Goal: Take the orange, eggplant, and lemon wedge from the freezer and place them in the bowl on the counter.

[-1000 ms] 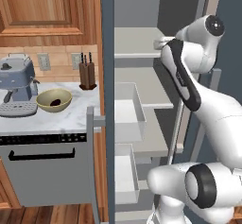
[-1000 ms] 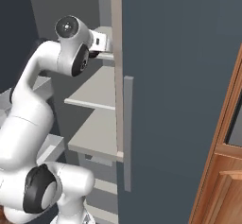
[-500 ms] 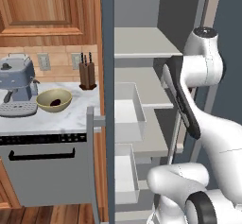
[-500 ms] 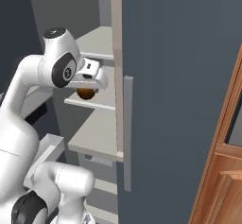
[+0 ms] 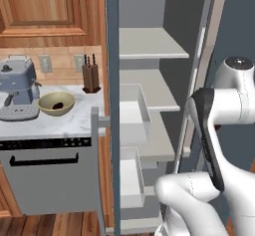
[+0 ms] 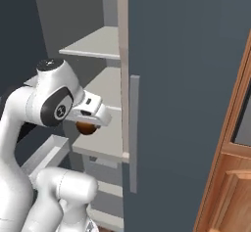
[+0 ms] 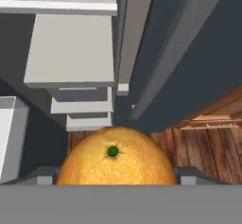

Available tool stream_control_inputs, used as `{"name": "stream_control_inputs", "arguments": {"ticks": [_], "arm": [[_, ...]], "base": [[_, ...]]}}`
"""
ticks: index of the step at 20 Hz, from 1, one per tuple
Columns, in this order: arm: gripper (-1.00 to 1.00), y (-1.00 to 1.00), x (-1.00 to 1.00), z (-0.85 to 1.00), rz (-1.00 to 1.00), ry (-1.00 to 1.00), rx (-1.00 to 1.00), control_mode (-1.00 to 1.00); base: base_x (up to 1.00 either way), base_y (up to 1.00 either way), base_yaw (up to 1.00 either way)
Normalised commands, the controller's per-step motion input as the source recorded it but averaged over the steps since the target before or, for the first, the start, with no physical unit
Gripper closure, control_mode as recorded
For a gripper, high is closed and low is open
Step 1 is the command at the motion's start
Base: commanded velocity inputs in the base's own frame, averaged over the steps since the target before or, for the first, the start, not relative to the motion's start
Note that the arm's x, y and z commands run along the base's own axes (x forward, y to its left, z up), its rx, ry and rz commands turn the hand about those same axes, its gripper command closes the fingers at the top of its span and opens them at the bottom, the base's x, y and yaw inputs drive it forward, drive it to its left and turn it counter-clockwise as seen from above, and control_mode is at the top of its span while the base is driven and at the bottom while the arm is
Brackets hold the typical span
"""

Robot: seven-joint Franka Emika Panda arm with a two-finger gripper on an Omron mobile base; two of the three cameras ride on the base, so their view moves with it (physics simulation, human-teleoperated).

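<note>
On the far left, the counter (image 5: 69, 123) carries a coffee machine (image 5: 17, 88) and, just beside it, the bowl (image 5: 56, 103), which has one dark lump in it, likely the eggplant (image 5: 58, 105), though it is too small to be sure. A knife block (image 5: 89, 75) stands behind the bowl, near the wall. To the right of the counter rises the freezer (image 5: 149, 80), its door open, with bare white shelves and clear bins fixed to the inside of the door.

Further right, in front of the freezer's shelves, the arm is folded back with the hand pointing down. The gripper (image 6: 87, 126) is closed on the orange (image 7: 117, 157), which sits between the fingers at the bottom of the hand view, stem dot up toward the camera, with the wooden floor below it.

The lemon wedge cannot be made out anywhere.

The coming move turns on one relation: the bowl lies well to the left of the hand, past the freezer's open left door. The orange probably has to be carried leftward around that door before it can be lowered over the bowl.
</note>
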Motion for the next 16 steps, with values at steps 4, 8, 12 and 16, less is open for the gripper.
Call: {"name": "stream_control_inputs", "arguments": {"ticks": [4,8,12,16], "arm": [[1.0,0.0,0.0,0.0,0.0,0.0,0.0,1.0],[1.0,0.0,0.0,0.0,0.0,0.0,0.0,1.0],[1.0,0.0,0.0,0.0,0.0,0.0,0.0,1.0],[1.0,0.0,0.0,0.0,0.0,0.0,0.0,1.0]], "base": [[-1.0,0.71,-0.11],[-1.0,1.0,-0.07],[-0.87,1.0,-0.02],[-0.38,1.0,0.04]]}}
